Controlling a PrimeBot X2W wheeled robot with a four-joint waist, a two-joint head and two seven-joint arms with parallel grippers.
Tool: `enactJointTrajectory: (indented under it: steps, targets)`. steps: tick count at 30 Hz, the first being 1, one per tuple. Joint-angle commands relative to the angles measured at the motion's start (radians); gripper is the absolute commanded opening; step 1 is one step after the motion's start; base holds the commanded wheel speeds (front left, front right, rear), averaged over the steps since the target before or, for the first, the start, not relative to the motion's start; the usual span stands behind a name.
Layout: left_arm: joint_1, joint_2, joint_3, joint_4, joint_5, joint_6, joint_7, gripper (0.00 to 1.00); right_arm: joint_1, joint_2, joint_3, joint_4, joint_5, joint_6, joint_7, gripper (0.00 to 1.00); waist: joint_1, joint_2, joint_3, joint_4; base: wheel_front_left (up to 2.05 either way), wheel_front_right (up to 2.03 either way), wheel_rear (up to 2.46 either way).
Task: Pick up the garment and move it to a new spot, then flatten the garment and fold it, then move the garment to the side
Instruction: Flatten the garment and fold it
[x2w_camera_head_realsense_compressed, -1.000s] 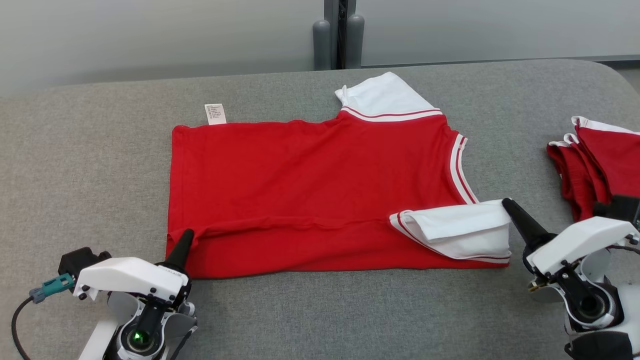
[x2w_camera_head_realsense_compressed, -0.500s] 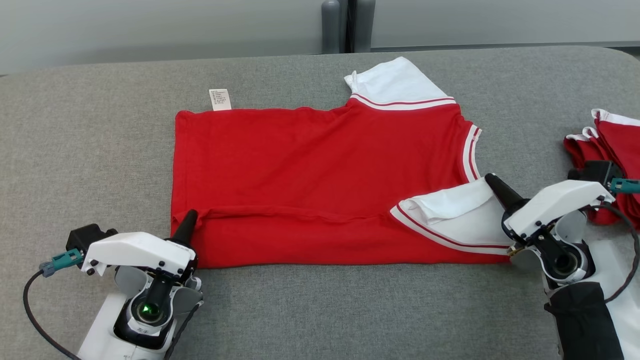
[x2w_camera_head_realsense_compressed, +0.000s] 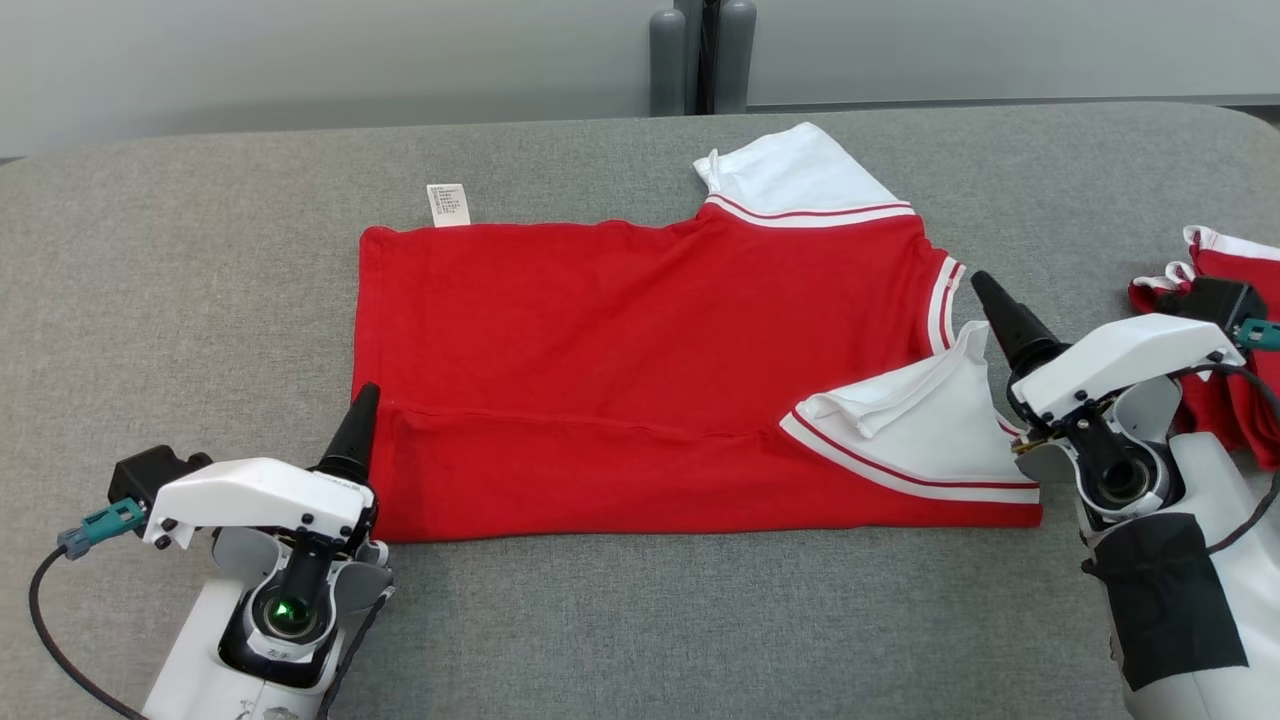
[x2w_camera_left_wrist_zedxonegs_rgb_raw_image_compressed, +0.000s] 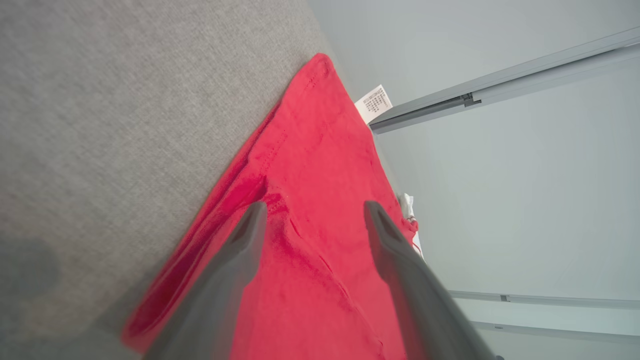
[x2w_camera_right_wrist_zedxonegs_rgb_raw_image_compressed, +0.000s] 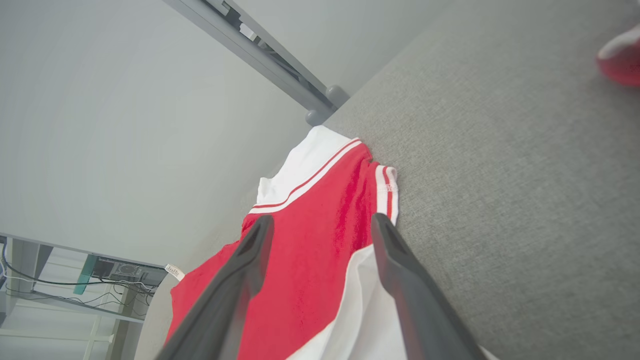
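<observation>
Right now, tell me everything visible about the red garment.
The red garment is a knit shirt with white sleeves and striped trim. It lies flat on the grey surface, near edge folded over the body, near sleeve turned onto it, far sleeve sticking out, white label at far edge. The open left gripper and right gripper stand at its two ends.

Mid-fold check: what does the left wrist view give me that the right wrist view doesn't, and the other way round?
Left wrist view: the left hand, fingers apart, at the folded-over hem corner.
Right wrist view: the right hand, fingers apart, at the near white sleeve, plus the striped neckline, the other red garments and two grey posts.
Both: the red garment, its care label and the grey table.
</observation>
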Motion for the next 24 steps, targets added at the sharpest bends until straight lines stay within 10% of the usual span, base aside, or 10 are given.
enactJointTrajectory:
  steps: [1, 24]
  targets:
    - [0.002, 0.009, 0.008, -0.006, 0.003, -0.008, -0.008, 1.00, -0.014, -0.013, -0.004, -0.009, 0.019, 0.000, -0.021, 1.00, 0.0000, 0.0000, -0.004, -0.002, 0.00, 0.00, 0.00]
    - [0.280, 0.045, -0.058, -0.121, 0.099, 0.008, -0.101, 1.00, 0.393, -0.114, 0.035, -0.410, 0.112, 0.000, -0.148, 1.00, 0.0000, 0.0000, -0.077, -0.034, 0.00, 0.00, 0.00]
